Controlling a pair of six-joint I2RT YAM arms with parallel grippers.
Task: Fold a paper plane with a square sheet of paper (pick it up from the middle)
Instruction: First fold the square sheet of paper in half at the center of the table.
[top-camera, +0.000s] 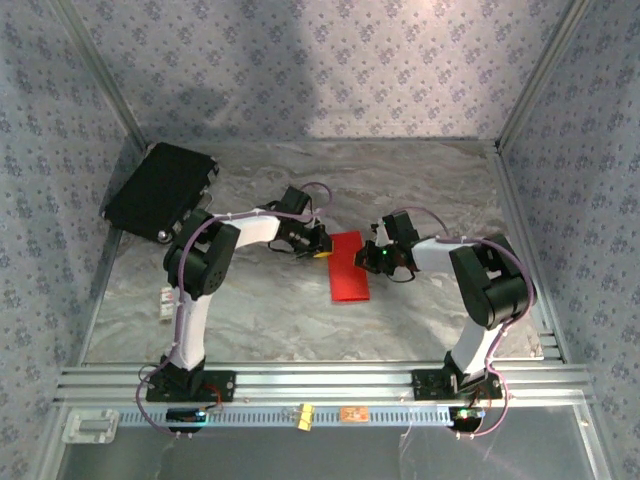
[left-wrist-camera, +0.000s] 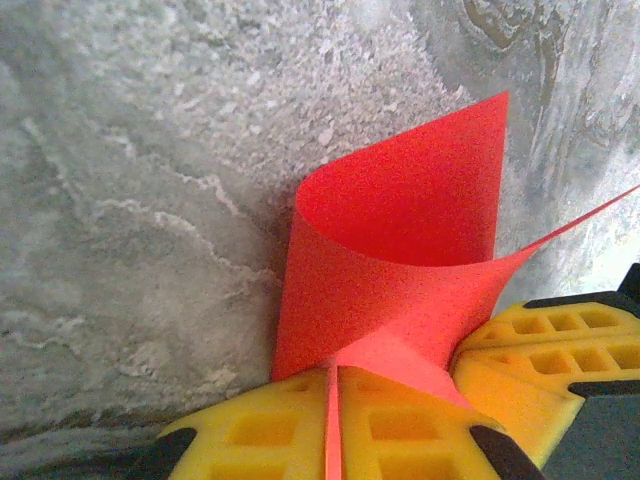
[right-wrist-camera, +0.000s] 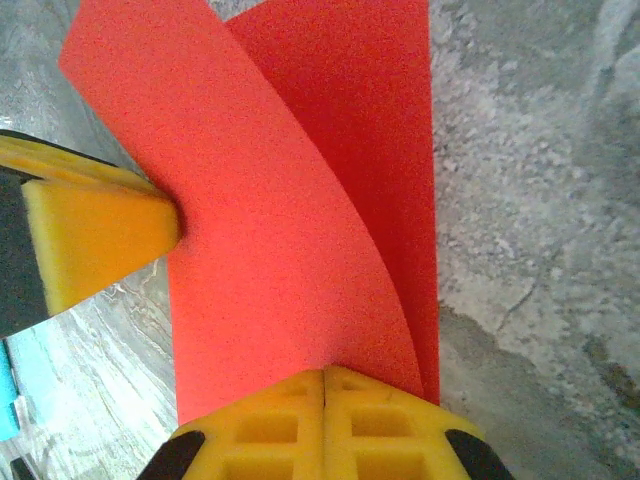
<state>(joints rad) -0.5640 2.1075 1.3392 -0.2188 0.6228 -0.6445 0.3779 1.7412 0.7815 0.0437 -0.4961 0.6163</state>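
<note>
Surface: a grey, marble-veined table top (top-camera: 260, 310), matt, with a ribbed aluminium rail (top-camera: 330, 385) along the near edge. Enclosure: three walls (top-camera: 330, 70) covered in pale blue floral paper, with slanted metal corner posts (top-camera: 100, 75). A black rectangular case (top-camera: 160, 186) is seen at the far left corner, lying partly up against the wall.

The square sheet of paper (top-camera: 348, 272) is located at the middle of the table, between the two wrists. From above it is seen as a narrow red strip, folded over on itself.

The left gripper (top-camera: 318, 247) is slightly open, with the far left edge of the sheet between its yellow fingers (left-wrist-camera: 400, 425); in the left wrist view the paper (left-wrist-camera: 400, 230) is curled upward off the marble into an open loop. The right gripper (top-camera: 377, 256) is closed on the sheet (right-wrist-camera: 290, 240) from the opposite side, its fingers (right-wrist-camera: 380, 420) pressed together with two red layers fanning out from them.
</note>
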